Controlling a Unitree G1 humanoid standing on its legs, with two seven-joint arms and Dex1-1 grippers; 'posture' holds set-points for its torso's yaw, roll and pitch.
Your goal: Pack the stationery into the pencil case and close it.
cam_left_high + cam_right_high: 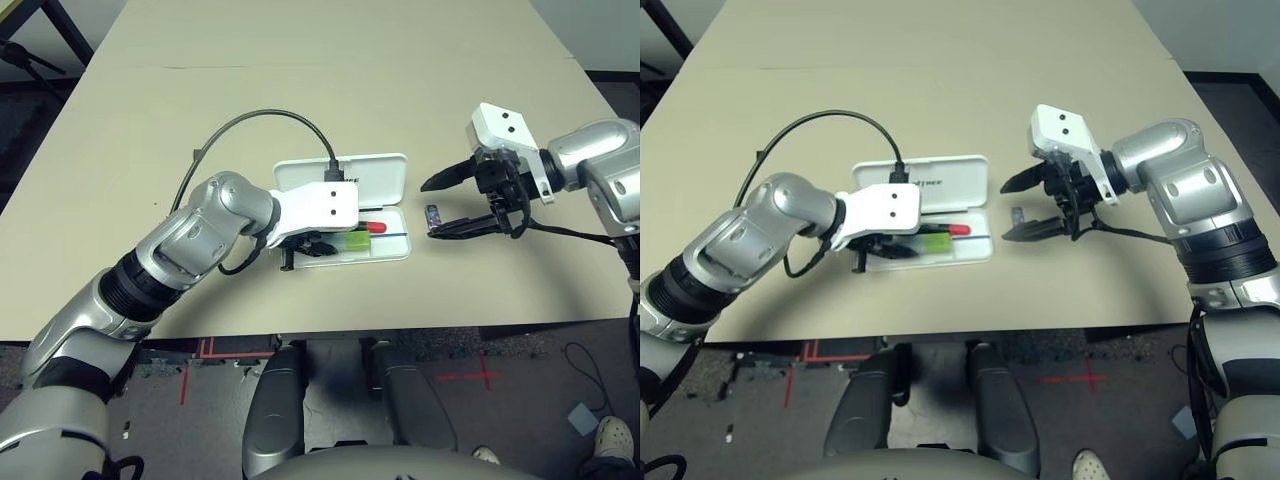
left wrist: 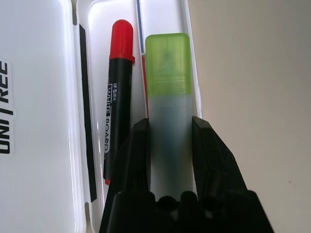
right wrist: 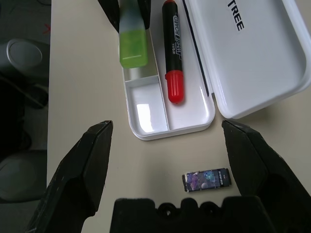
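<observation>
Left pincer (image 2: 170, 145) gripping highlighter (image 2: 168, 92) over pencil case (image 1: 385, 180), right pincer (image 3: 170, 160) wide above block (image 3: 206, 178)

I count one pencil case (image 3: 252, 58), lid open, on one tabletop (image 1: 330, 90). There are three stationery items: one marker (image 3: 173, 53) with a red cap, one highlighter (image 2: 168, 97) with a green cap, and one small grey-purple block (image 3: 206, 179). I have two arms, each with one end effector: left (image 2: 169, 141) and right (image 3: 177, 160).
</observation>
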